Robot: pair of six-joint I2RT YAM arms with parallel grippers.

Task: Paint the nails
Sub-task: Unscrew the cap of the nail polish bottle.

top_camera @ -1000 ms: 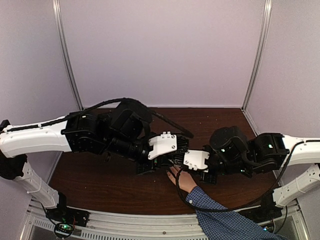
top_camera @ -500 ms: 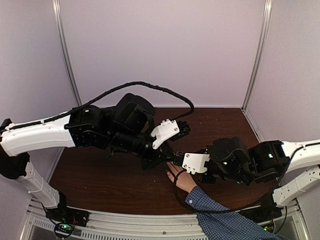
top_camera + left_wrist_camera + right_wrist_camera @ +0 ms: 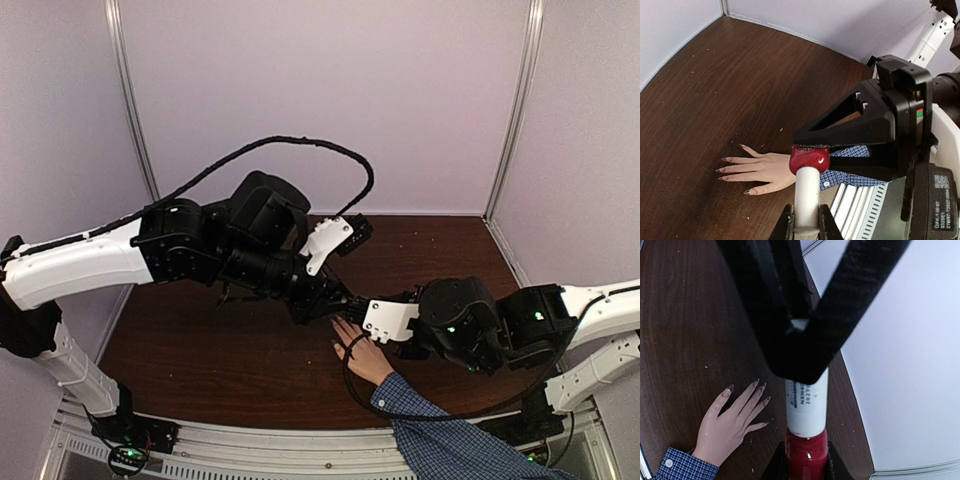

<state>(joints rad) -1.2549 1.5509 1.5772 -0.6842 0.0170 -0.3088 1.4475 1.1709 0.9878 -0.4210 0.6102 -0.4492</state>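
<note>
A light-skinned hand [image 3: 362,360] with a blue checked sleeve [image 3: 440,445] lies flat on the brown table. Its nails [image 3: 726,170] look pinkish with dark tips; they also show in the right wrist view [image 3: 760,386]. My two grippers meet just above the hand. My left gripper [image 3: 806,222] is shut on the white cap [image 3: 806,197] of a small red polish bottle [image 3: 809,159]. My right gripper [image 3: 806,462] is shut on the red bottle body [image 3: 806,456], below the white cap [image 3: 806,407]. In the top view the bottle is hidden between left gripper [image 3: 340,303] and right gripper [image 3: 372,310].
The brown table [image 3: 200,340] is speckled with small crumbs. Lilac walls close it in at the back and sides. A metal rail [image 3: 300,450] runs along the near edge. The left arm's black cable [image 3: 290,142] arches high over the table.
My left wrist has lifted and swung back, and its cable has risen. My right gripper has shifted slightly higher. Both stay joined above the hand, which has not moved.
</note>
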